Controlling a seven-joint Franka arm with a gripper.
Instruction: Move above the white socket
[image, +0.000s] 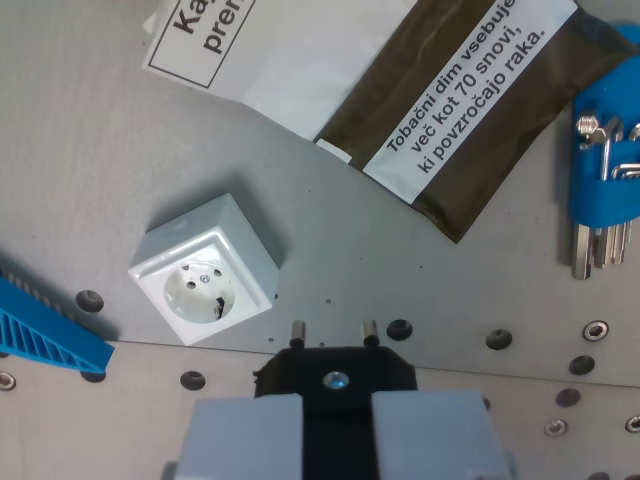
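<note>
While my gripper (333, 345) clasps a black plug (335, 378) with 2 pins, the white socket (205, 270) sits just left of it.

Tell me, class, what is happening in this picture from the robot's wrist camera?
A robot arm's tool holds a black plug with two pins pointing at a grey table. The white socket sits on the table toward the wrist view's left of the plug, so the tool is not yet above it. A tobacco pouch, a blue hex key holder and a blue part lie around.
</note>
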